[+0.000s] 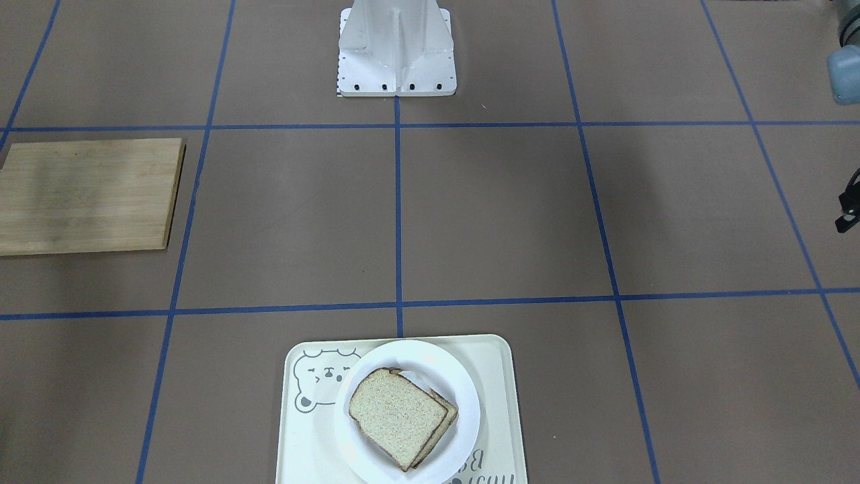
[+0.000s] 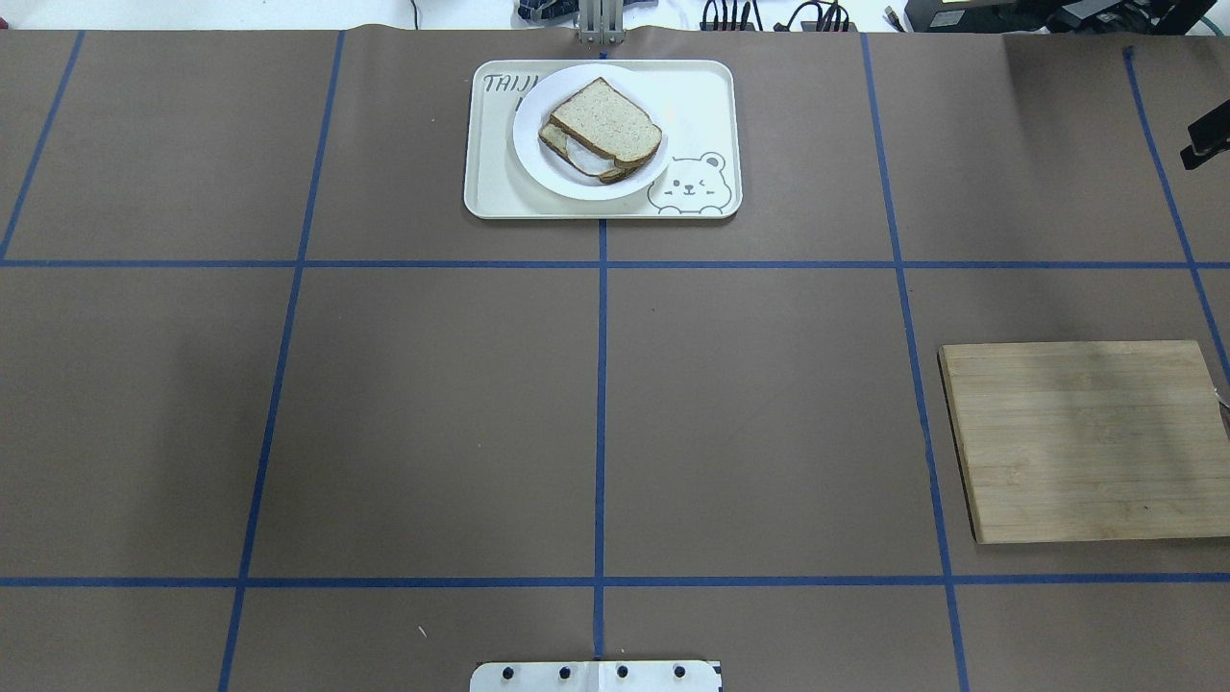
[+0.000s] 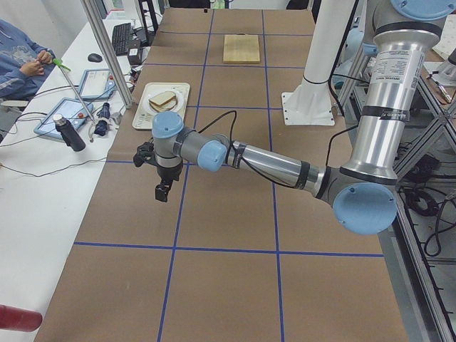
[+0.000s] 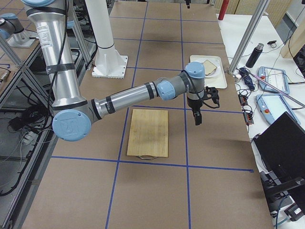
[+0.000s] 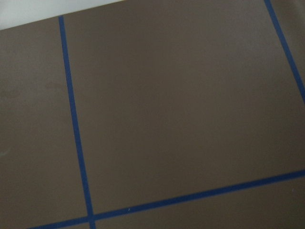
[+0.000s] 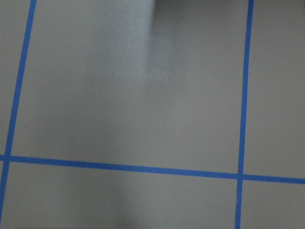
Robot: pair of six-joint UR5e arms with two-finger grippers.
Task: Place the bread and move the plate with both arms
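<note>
The bread (image 2: 607, 120) lies flat on the plate (image 2: 586, 189), resting crookedly on a second slice (image 2: 554, 142) so that the lower one's crust sticks out toward me. Something white shows on that lower slice, and I cannot make out what it is. The plate sits inside the cream bear tray (image 2: 711, 96), toward its left end, at the far middle of the table.

With the bread already on the plate, I judge that placing is done and the two-armed plate move is what remains. To do it well I should bring both grippers in low from opposite sides and take the wide rim at two facing points. Both must lift together and level, since the loose top slice will slide if the plate tips. The tray's raised lip leaves little room on the left side, so that finger has to slip between the lip and the plate rim.

My left gripper (image 3: 165, 187) hangs over bare brown table well short of the tray. My right gripper (image 4: 198, 116) hangs just beyond the wooden cutting board (image 2: 1086, 442). Both point down and hold nothing. I cannot tell whether the fingers of either are apart or together, as both wrist views show only paper and blue tape.

The board lies on my right, well apart from the tray. The white pedestal (image 1: 396, 54) stands behind. An operator (image 3: 25, 53) sits at the side bench.
</note>
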